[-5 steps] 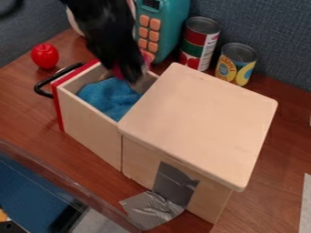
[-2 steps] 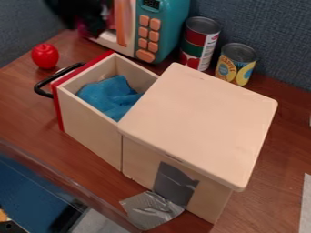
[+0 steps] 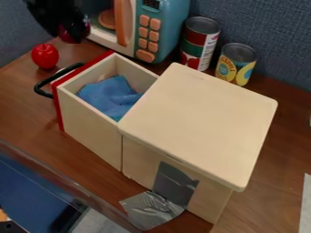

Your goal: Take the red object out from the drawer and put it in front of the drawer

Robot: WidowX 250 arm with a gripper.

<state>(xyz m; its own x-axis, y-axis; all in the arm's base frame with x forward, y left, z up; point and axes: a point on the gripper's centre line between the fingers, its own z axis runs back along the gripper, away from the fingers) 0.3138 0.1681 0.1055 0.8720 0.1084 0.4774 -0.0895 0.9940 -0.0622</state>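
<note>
This is looking like an office or lab corner with a play-kitchen setup. Blue-grey, cloth-textured panels (image 3: pixel 267 22) are standing along the far side like cubicle walls. On the wood-grain tabletop (image 3: pixel 276 145), a teal toy microwave (image 3: pixel 170 22) is sitting far and left of two food cans (image 3: pixel 199 45), while silver tape (image 3: pixel 150 211) is clinging to a plain wooden cabinet (image 3: pixel 203 118) nearer.

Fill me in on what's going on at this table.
A black robot arm has its pincer at the upper left, near the toy microwave, apparently holding a dark red object. The wooden drawer stands open with a blue cloth inside, and a red toy apple sits by its black handle. The dark red object is out of the drawer; whether it touches the table, I can't tell.
</note>
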